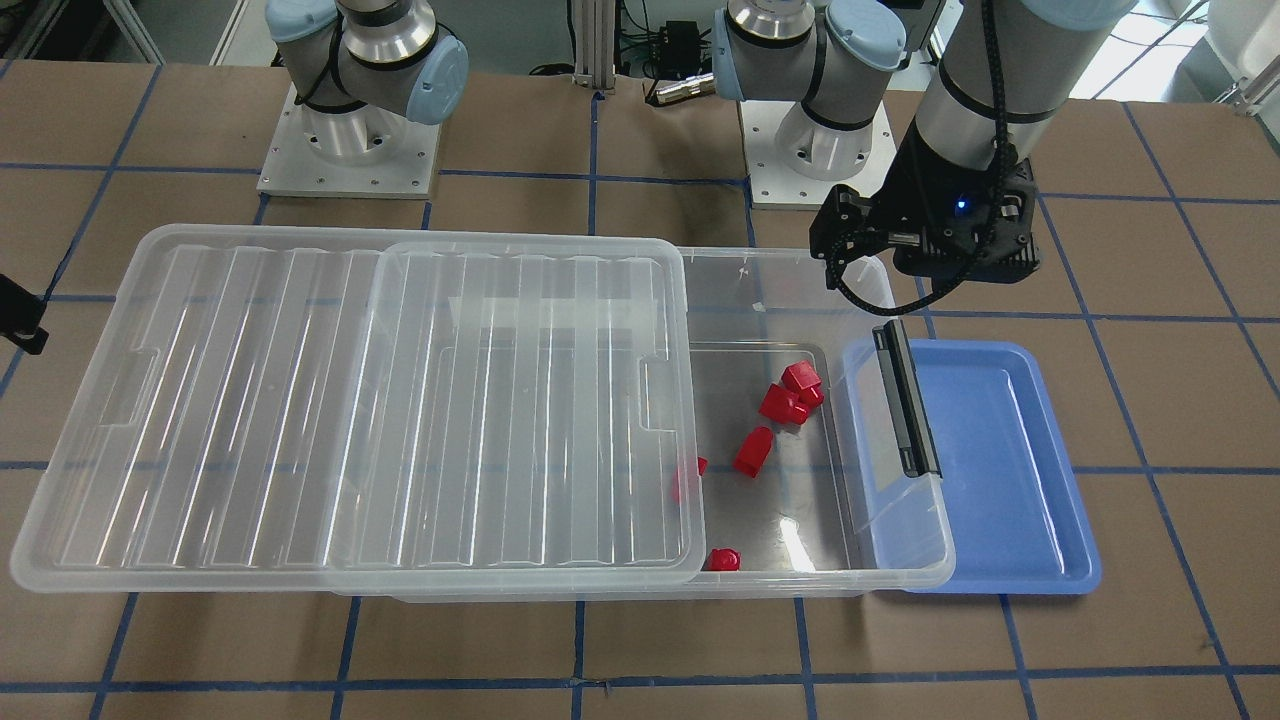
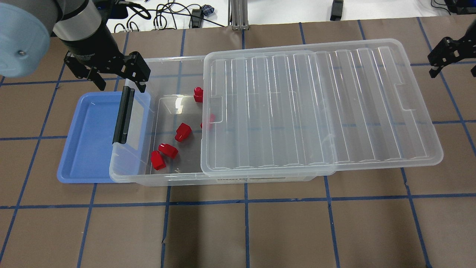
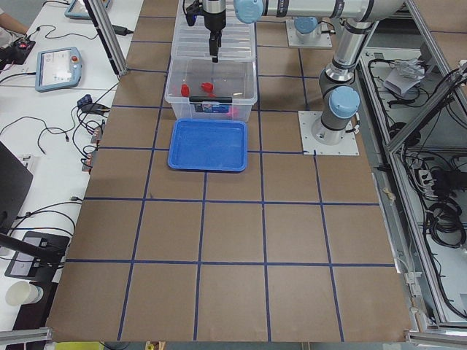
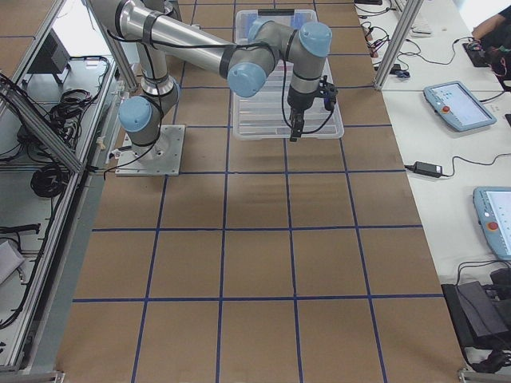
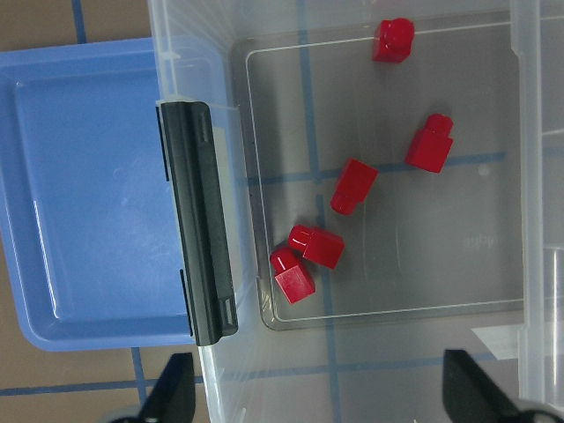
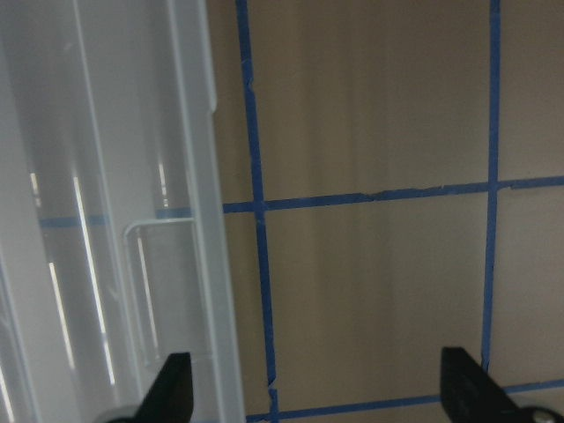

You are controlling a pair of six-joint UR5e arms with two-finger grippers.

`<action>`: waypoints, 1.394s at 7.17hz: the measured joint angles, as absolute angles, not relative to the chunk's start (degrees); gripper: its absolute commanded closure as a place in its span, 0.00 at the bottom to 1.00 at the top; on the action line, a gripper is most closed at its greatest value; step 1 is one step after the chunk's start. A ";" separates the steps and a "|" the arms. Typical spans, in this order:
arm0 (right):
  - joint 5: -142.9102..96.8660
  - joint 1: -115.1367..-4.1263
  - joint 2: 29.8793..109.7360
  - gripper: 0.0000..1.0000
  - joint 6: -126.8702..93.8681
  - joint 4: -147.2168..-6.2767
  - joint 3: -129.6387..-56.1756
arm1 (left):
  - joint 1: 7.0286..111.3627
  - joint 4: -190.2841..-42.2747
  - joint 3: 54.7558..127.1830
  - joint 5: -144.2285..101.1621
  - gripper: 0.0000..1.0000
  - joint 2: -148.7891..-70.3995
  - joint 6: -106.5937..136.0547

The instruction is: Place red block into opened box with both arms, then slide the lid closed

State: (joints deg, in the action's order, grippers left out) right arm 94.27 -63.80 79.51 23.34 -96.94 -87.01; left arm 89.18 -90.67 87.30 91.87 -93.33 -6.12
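Observation:
Several red blocks (image 2: 183, 132) (image 5: 352, 185) (image 1: 752, 450) lie on the floor of the clear box (image 2: 178, 180) at its uncovered end. One of them sits partly under the edge of the lid (image 2: 319, 108). The ribbed lid covers most of the box and overhangs its far end on my right. My left gripper (image 2: 118, 81) (image 5: 319, 397) hovers open and empty over the box's back corner, near the black latch bar (image 2: 124, 115). Beyond the lid's outer end, my right gripper (image 2: 455, 69) (image 6: 319, 392) is open and holds nothing. It is over bare table beside the lid's rim (image 6: 207, 220).
An opaque blue tray (image 2: 89, 141) lies partly under the box's latch end and holds nothing. Both arm bases (image 1: 345, 150) stand behind the box. Brown table with blue tape lines extends in front. Operator desks with tablets and cables line the side of the table (image 3: 58, 69) opposite the arm bases.

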 measured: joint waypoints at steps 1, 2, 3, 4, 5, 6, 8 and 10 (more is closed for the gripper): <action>94.20 -62.76 77.66 0.00 24.82 -99.07 -87.01 | 89.09 -90.63 86.81 91.86 0.00 -93.73 -6.14; 94.14 -62.31 76.11 0.00 25.35 -100.49 -87.03 | 89.07 -90.62 86.48 91.87 0.00 -93.88 -6.15; 94.11 -62.16 75.08 0.00 25.59 -101.44 -87.25 | 89.02 -90.62 86.36 91.90 0.00 -93.92 -6.15; 94.07 -62.16 74.71 0.00 25.54 -101.88 -87.94 | 88.98 -90.62 86.38 91.92 0.00 -93.91 -6.13; 94.07 -62.26 74.86 0.00 25.37 -102.02 -89.04 | 88.98 -90.62 86.50 91.93 0.00 -93.88 -6.10; 94.13 -62.40 75.07 0.00 25.31 -102.03 -90.09 | 89.00 -90.62 86.62 91.93 0.00 -93.87 -6.05; 94.20 -62.50 75.17 0.00 25.62 -101.63 -91.05 | 89.03 -90.61 86.72 91.99 0.00 -93.81 -5.99; 94.18 -62.71 75.22 0.00 25.66 -101.17 -91.22 | 89.03 -90.58 86.90 92.02 0.00 -93.67 -5.98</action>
